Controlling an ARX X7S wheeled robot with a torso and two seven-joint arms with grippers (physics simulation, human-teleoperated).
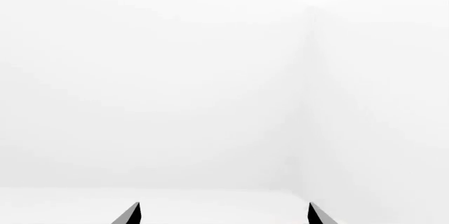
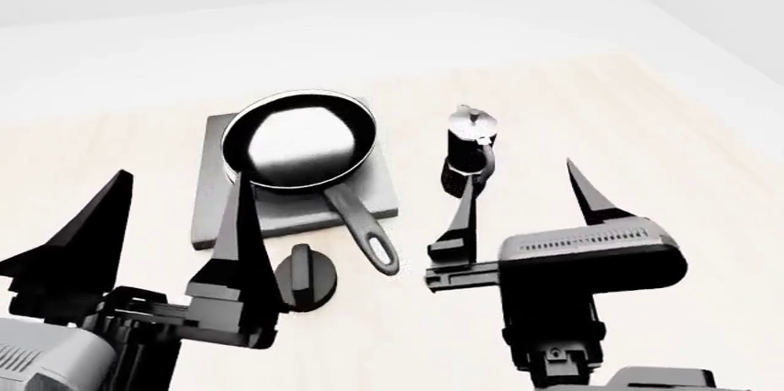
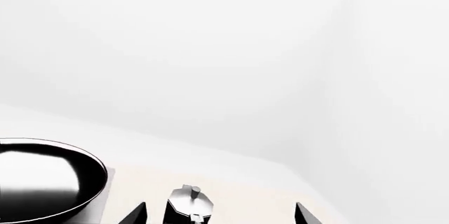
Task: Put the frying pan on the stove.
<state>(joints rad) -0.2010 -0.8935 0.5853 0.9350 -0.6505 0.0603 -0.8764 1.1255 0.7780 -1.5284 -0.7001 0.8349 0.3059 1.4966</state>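
Note:
The glossy black frying pan [image 2: 300, 140] sits on the grey square stove [image 2: 288, 180], with its long handle [image 2: 363, 230] reaching over the stove's near edge onto the table. My left gripper [image 2: 178, 212] hovers open in front of the stove's near left corner, holding nothing. Near the table's front, right of the pan handle, my right gripper [image 2: 524, 194] is open and empty. The right wrist view shows part of the frying pan [image 3: 49, 184] on the stove [image 3: 106, 182]. Only two fingertips [image 1: 132, 214] and white walls show in the left wrist view.
A black-and-silver moka pot [image 2: 471, 148] stands right of the stove; it appears again as the moka pot [image 3: 188, 205] in the right wrist view, just beyond the fingers. A small black round knob [image 2: 307, 273] lies in front of the stove. The pale wooden table [image 2: 637, 125] meets white walls.

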